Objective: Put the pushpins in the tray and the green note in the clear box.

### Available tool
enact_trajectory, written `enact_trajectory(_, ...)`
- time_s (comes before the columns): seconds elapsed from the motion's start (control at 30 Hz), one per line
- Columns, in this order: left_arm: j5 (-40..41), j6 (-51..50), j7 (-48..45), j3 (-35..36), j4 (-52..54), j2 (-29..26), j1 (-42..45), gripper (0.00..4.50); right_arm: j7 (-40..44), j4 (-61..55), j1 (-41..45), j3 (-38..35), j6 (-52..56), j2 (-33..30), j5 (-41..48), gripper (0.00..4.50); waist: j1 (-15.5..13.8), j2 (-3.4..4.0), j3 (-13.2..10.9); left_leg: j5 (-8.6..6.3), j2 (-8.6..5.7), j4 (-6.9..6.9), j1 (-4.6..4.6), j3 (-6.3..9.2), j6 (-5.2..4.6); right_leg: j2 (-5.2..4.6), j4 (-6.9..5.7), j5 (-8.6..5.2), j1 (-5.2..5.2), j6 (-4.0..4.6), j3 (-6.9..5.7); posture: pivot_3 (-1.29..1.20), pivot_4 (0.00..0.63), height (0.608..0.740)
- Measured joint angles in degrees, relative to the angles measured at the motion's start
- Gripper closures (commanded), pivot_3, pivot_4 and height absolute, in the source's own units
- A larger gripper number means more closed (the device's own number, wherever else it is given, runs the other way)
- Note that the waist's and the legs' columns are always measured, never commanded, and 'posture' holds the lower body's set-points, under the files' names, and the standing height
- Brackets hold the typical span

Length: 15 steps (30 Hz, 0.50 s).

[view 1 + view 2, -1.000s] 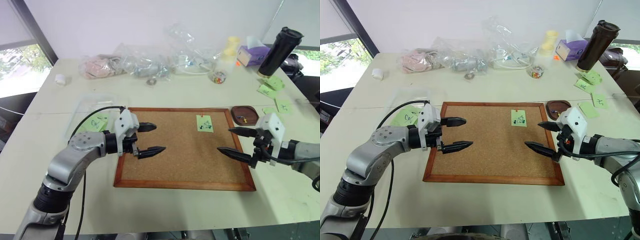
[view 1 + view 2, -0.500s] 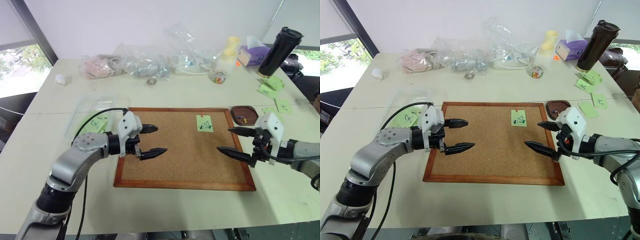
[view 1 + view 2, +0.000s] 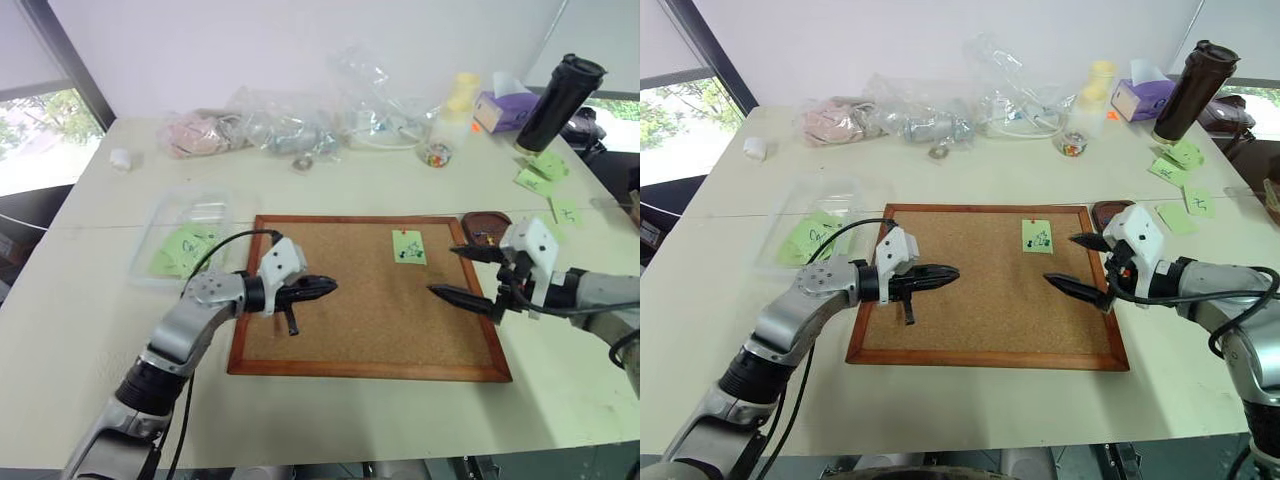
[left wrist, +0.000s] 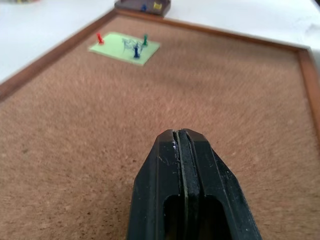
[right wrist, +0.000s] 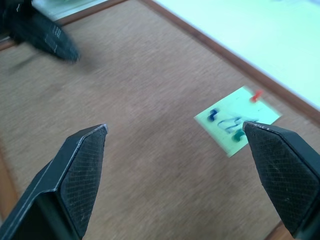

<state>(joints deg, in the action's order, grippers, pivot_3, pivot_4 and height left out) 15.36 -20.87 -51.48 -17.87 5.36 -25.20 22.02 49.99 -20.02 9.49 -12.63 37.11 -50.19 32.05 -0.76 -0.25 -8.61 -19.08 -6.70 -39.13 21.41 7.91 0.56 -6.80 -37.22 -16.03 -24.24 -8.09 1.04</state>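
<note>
The green note [image 3: 408, 247] lies pinned near the top edge of the cork board [image 3: 370, 345], right of the frame's centre in the head views. Three pushpins stand in it: a red pushpin [image 4: 99, 37] at one corner, a blue pushpin [image 4: 136, 52] and a green pushpin [image 4: 145, 39] further in, among the black scribbles. The tray [image 3: 486, 227], a dark brown oval dish, sits just off the board's upper right corner, partly behind the right gripper; in the left wrist view two small pins show inside it, one blue and one yellow. The clear box [image 3: 187, 237] rests on the table [image 3: 80, 290] at centre left, beside the board's upper left corner, with other green notes inside.

The right gripper [image 3: 462, 273] hovers over the right part of the board with its two black fingers spread wide, the note lying between the fingertips in its wrist view, not touched. The left gripper [image 3: 322, 286] hangs over the left half of the board, well apart from the note, with its fingers pressed together on nothing.

At the upper edge of the frame lie clear plastic bags [image 3: 300, 125], a purple tissue box [image 3: 503, 108] and a dark tumbler [image 3: 560, 100]; loose green notes [image 3: 542, 172] lie at far right.
</note>
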Motion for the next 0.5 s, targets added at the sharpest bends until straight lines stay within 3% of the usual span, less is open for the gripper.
enact_trajectory(0.2,-3.3,4.2,-0.6,-1.7,-3.5,0.7,-0.7,4.46,-3.6,8.6,8.1,5.5,-1.0,2.2,-5.4,0.00,0.1,0.01,0.0,0.00,0.00,0.00,0.01,-0.01,0.00,-0.01,-0.01,0.00,-0.04,0.00,0.00,0.00,0.150,0.740)
enact_trajectory(0.33,-4.7,7.3,-0.5,-1.6,-4.8,1.4,-1.3,4.46,-7.2,18.5,17.6,10.4,-0.6,7.2,-10.4,0.00,0.1,0.05,0.0,0.02,0.01,-0.02,-0.01,-0.03,0.03,-0.01,-0.02,0.00,-0.03,0.01,0.01,0.00,0.150,0.740)
enact_trajectory(0.5,-4.8,8.2,-0.3,-1.5,-5.3,1.8,-1.8,4.46,-8.7,26.5,23.6,15.4,-1.2,11.5,-14.9,0.00,0.1,0.06,0.0,0.02,-0.03,-0.02,-0.01,-0.01,0.03,-0.02,-0.02,0.00,-0.02,0.00,0.00,0.00,0.150,0.740)
